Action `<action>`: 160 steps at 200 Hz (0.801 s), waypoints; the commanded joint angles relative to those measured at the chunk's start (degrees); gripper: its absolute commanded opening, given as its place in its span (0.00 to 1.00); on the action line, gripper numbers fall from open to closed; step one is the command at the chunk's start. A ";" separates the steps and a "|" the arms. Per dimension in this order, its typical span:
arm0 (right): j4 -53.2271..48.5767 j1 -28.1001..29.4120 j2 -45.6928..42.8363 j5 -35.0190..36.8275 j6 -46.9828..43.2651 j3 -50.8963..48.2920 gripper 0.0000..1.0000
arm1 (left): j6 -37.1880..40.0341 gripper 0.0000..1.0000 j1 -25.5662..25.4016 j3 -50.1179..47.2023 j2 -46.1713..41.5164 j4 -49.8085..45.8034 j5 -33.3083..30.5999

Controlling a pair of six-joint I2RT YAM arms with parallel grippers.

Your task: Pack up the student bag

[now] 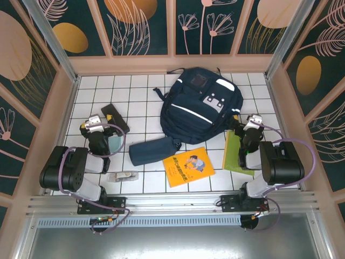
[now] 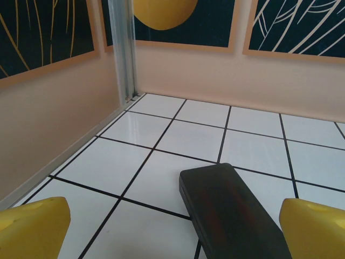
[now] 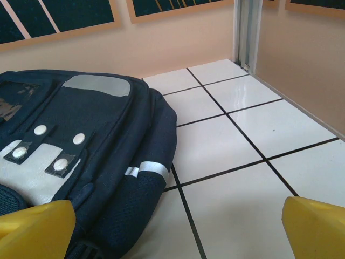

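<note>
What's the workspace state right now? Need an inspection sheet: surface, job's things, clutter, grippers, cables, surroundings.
Surface: white tiled table, dark grout lines, no spills seen.
Job's things: bag lying front up, far centre.
Clutter: pouch and yellow book on the near side of the bag; green book partly under the right arm; dark case at left; small clear item by the left arm.
Grippers: left gripper open, facing the dark case; right gripper open, beside the bag.
Cables: cables looped at both arms, no snag seen.
Surroundings: patterned walls, metal posts at the far corners.
</note>
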 commanded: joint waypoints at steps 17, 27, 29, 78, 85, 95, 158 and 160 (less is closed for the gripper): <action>2.20 0.12 -0.06 -0.11 -0.83 0.64 0.99 | 0.31 0.99 0.29 0.81 -0.01 0.88 0.53; 2.17 0.12 -0.01 -0.10 -0.82 0.66 0.99 | 0.31 0.99 0.32 0.81 -0.03 0.85 0.52; 2.20 0.12 -0.07 -0.11 -0.83 0.67 0.99 | 0.31 0.99 0.31 0.81 -0.06 0.90 0.56; 2.21 0.12 -0.08 -0.19 -0.75 0.64 0.99 | 0.18 0.99 0.34 1.08 0.02 0.56 0.73; 2.18 0.12 -0.06 -0.14 -0.74 0.64 0.99 | 0.21 0.99 0.35 1.00 0.04 0.42 0.82; 2.19 0.12 -0.09 -0.20 -0.73 0.67 0.99 | 0.17 0.99 0.32 1.04 0.06 0.45 0.81; 0.60 0.14 -1.36 1.29 -0.08 0.80 0.99 | 0.63 0.99 0.27 1.01 -3.80 -2.10 0.50; 0.98 0.13 -1.29 1.27 -0.11 0.77 0.99 | 0.72 0.99 0.23 1.28 -4.30 -2.85 0.42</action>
